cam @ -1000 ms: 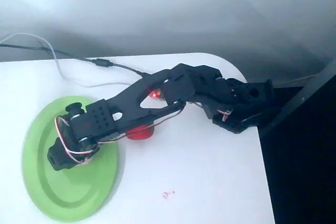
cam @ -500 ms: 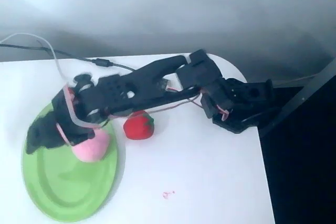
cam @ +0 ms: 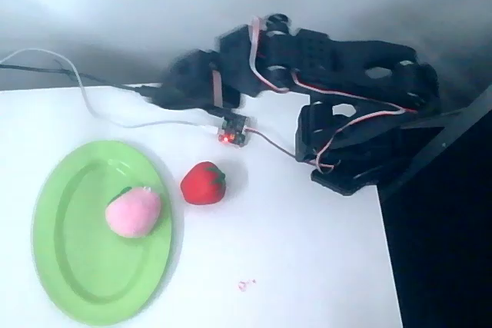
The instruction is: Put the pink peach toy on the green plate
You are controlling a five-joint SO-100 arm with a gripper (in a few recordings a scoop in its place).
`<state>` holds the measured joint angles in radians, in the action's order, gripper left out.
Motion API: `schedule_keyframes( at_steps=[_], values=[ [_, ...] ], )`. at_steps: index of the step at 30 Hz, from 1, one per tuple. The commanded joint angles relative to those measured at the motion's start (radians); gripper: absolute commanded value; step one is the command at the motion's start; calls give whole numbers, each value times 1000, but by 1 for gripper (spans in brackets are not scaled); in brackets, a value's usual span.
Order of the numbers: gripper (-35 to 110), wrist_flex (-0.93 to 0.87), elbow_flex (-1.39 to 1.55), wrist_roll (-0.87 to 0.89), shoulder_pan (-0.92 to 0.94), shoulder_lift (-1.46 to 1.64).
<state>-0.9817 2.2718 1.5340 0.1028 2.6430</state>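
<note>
The claw [cam: 181,82] sits up in the upper middle of the overhead view, blurred dark against the grey wall, and whether its fingers are apart or together I cannot tell. Behind it the black arm [cam: 338,59] folds back toward its base [cam: 354,163] at the right edge of the white bench [cam: 292,266]. Down at lower left, the pink peach toy [cam: 133,211] lies on the green plate [cam: 69,266], in the plate's upper right part, close to the rim, with nothing gripping it. Just right of the plate, on the bare bench, rests the red strawberry toy [cam: 204,183], near the peach but apart from it. A small board with a red light [cam: 233,133] sits below the claw, and grey and black cables [cam: 77,82] trail from it to the upper left. A tiny red mark [cam: 245,285] shows low on the bench.
</note>
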Motion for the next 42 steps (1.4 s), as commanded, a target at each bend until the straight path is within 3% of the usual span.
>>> schedule_keyframes(
  at_steps=[1,6,11,23,42],
  values=[
    [0,-126,301,179,-40,296],
    [0,-186,561,307,-193,592],
    [0,-264,692,311,-201,764],
    [0,-225,997,319,-336,767],
    [0,-268,1005,330,-337,772]
  ],
)
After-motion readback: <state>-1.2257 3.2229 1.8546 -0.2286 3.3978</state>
